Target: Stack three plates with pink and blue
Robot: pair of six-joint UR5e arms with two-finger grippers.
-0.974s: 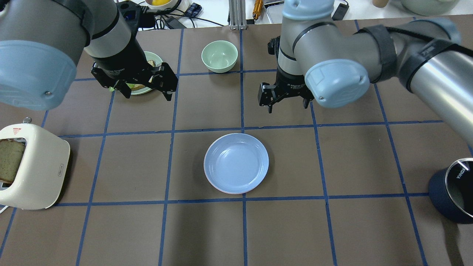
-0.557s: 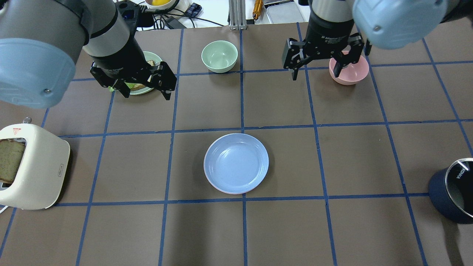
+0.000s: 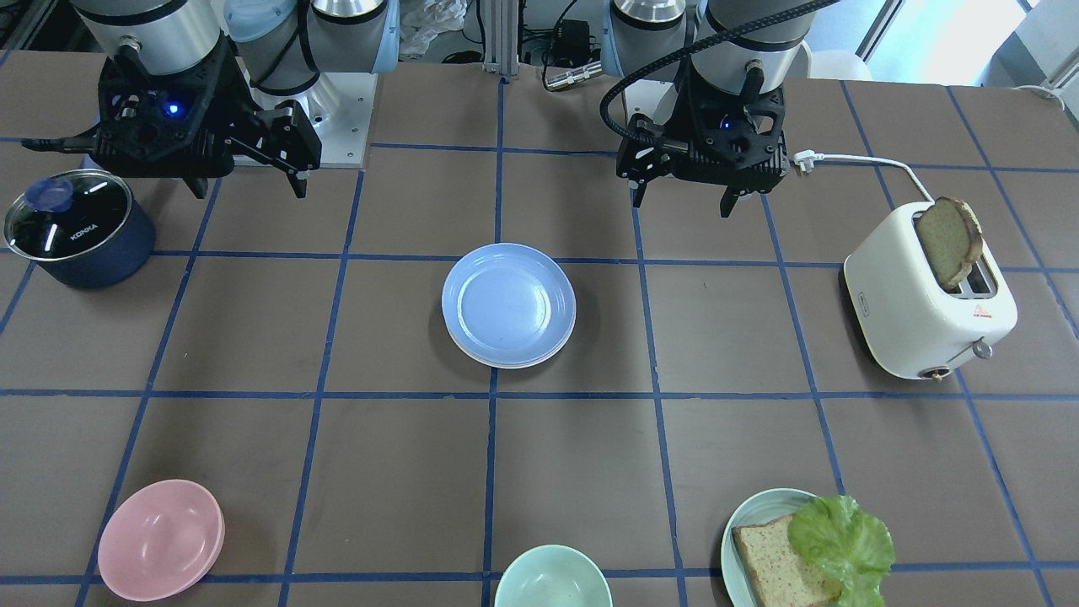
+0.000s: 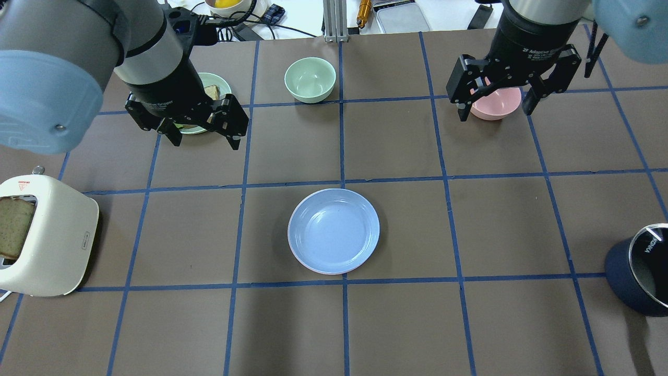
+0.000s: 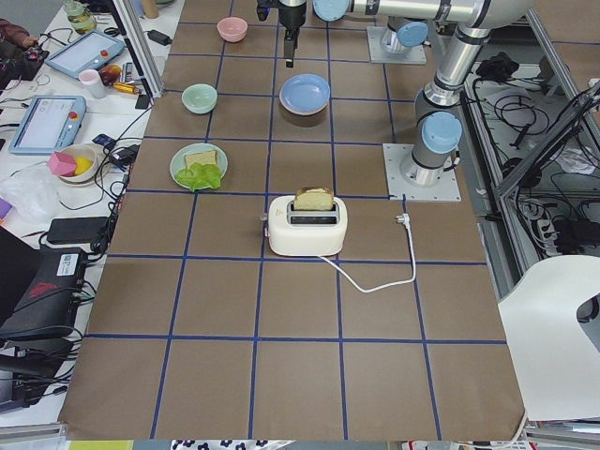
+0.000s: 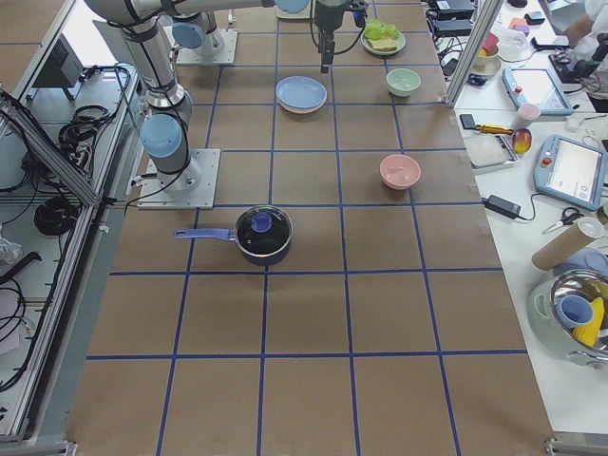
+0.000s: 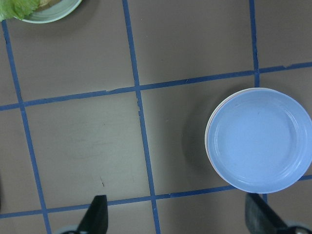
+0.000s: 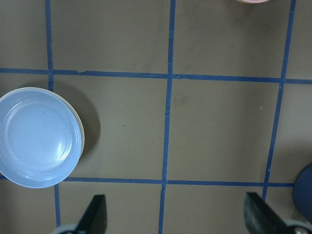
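Observation:
The light blue plate lies at the table's middle, on top of a stack. Pale pink and cream rims show just under it, their order unclear. It also shows in the left wrist view and the right wrist view. My left gripper is open and empty, held above the table at the back left of the stack. My right gripper is open and empty, held high to the right of the stack. Neither touches the stack.
A cream toaster with a bread slice stands at the left edge. A teal plate with bread and lettuce lies at the back left. A green bowl is at the back middle. A dark lidded pot stands at the right edge.
My right arm has swung away from the stack to the right and now hangs high above the table. My left arm has barely moved. The stack has not moved.

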